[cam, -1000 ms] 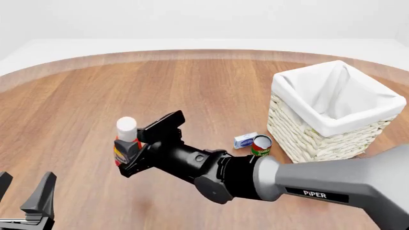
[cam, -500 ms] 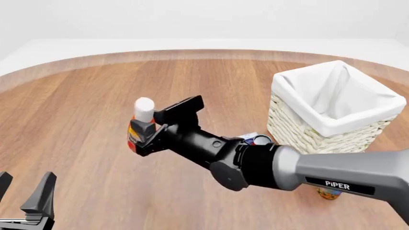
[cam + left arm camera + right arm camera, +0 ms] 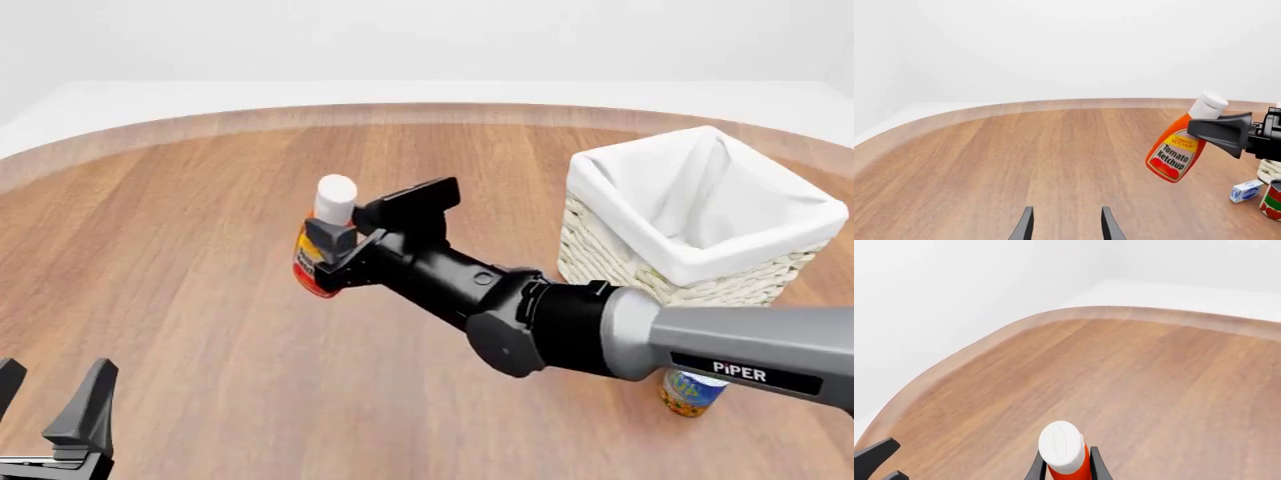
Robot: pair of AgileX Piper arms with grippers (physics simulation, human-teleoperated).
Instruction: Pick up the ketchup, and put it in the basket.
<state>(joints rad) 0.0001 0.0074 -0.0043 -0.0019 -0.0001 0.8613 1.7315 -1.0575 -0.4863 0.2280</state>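
The ketchup [image 3: 316, 262], a small red bottle with a white cap and a yellow-and-white label, hangs tilted in the air above the table's middle. My right gripper [image 3: 358, 240] is shut on it around its neck. It shows as well in the left wrist view [image 3: 1175, 151] and, cap first, in the right wrist view [image 3: 1063, 446]. The basket [image 3: 627, 290], cream wicker with a white liner, stands at the right, apart from the bottle. My left gripper [image 3: 51, 388] is open and empty at the near left edge; its open fingers also show in the left wrist view [image 3: 1066, 226].
A blue-and-orange can [image 3: 690, 392] stands in front of the basket, partly behind my right arm. A small blue-and-white box [image 3: 1245, 191] and a red-and-green tomato can [image 3: 1272, 201] sit next to the basket's base. The table's curved far edge [image 3: 400, 112] runs behind.
My right arm has lifted the ketchup and carried it to the right and farther away, toward the basket. The left arm has not moved.
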